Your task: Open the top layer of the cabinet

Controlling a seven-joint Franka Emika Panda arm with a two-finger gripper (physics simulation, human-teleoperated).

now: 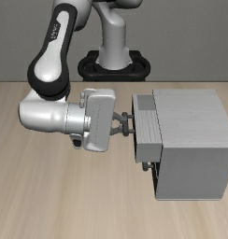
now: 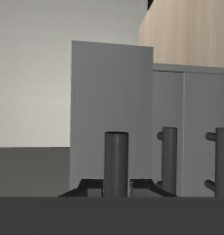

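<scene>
A grey cabinet [image 1: 192,140] stands on the wooden table toward the exterior view's right, its drawer fronts facing the arm. Its top drawer [image 1: 147,126] sticks out from the cabinet body by a short way. My gripper [image 1: 126,123] reaches in level from the exterior view's left and is shut on the top drawer's handle [image 1: 134,123]. In the wrist view that dark bar handle [image 2: 117,165] stands upright between my fingertips [image 2: 84,188], in front of the protruding drawer front [image 2: 105,92]. Two other drawer handles [image 2: 169,161] show beside it, set farther back.
The robot's base [image 1: 114,63] stands behind the table's far edge. A lower drawer handle [image 1: 145,166] pokes out at the cabinet's front. Bare wooden tabletop [image 1: 50,187] lies around the arm and in front of the cabinet.
</scene>
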